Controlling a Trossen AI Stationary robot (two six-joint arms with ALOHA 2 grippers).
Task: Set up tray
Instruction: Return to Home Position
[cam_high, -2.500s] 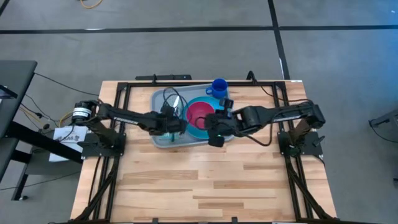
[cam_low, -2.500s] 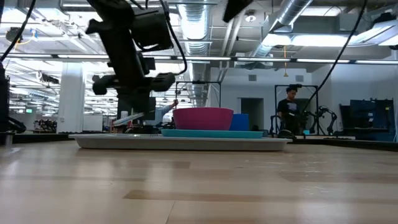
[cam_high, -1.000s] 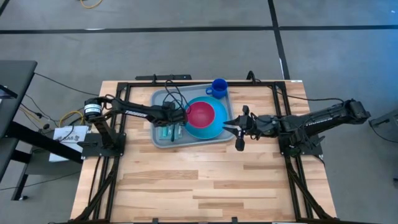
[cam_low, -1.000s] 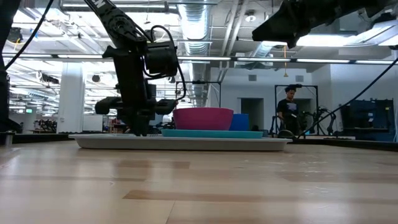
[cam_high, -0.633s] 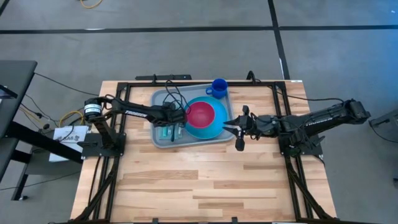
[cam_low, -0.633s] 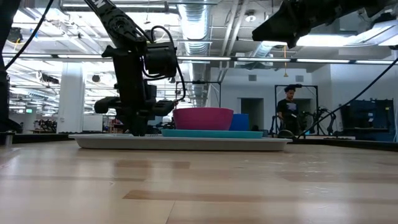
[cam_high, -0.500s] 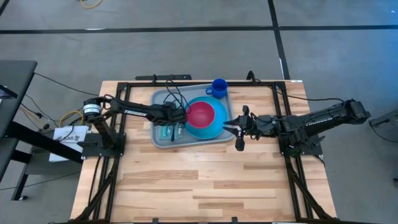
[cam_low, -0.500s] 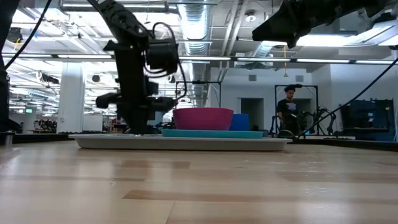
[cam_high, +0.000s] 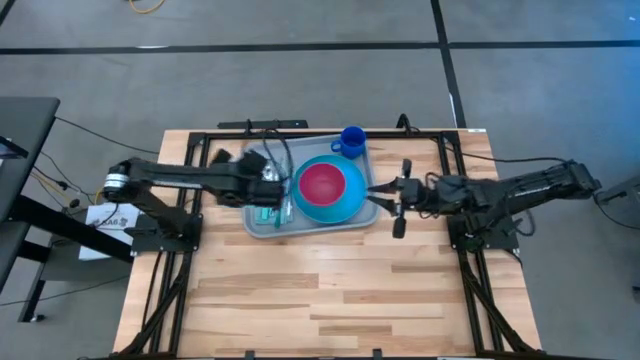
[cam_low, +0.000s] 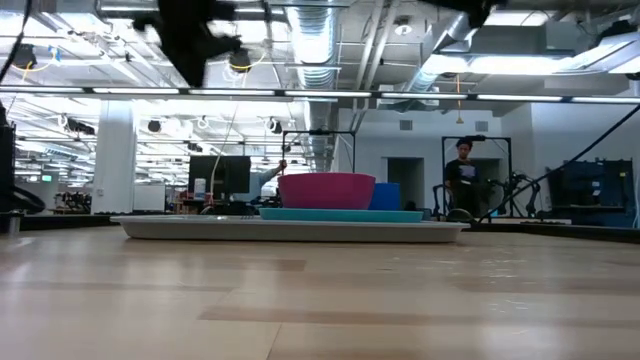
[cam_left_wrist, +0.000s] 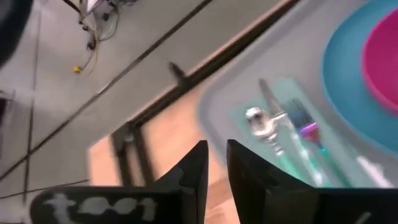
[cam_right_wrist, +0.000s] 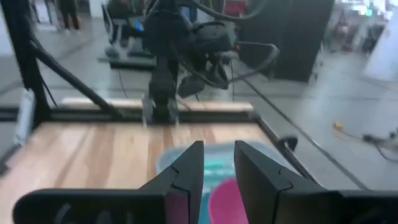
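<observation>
The pale grey-blue tray (cam_high: 258, 158) lies at the table's far middle; in the low view its rim (cam_low: 290, 229) rests flat on the wood. On it sit a blue plate (cam_high: 347, 206) with a pink bowl (cam_high: 322, 184), and a spoon (cam_left_wrist: 256, 118), fork (cam_left_wrist: 298, 116) and knife (cam_left_wrist: 267, 93) on a teal napkin (cam_high: 268, 213). A blue cup (cam_high: 352, 140) stands at the tray's far right corner. My left gripper (cam_left_wrist: 216, 165) hangs above the tray's left end (cam_high: 283, 190), slightly open and empty. My right gripper (cam_high: 380, 192) hovers at the tray's right edge, open and empty (cam_right_wrist: 219, 165).
Black frame rails (cam_high: 200, 150) run along the table's far and side edges around the tray. The near half of the wooden table (cam_high: 330, 300) holds nothing. A person (cam_low: 465, 175) stands in the room far behind the table.
My left gripper has risen steeply off the cutlery at the tray's left end, nearing the top of the low view, and has drawn back a little toward the table's left while rolling. My right gripper has risen a little. Tray, plate and bowl have stayed put; a piece of cutlery my left gripper held up before now lies on the tray.
</observation>
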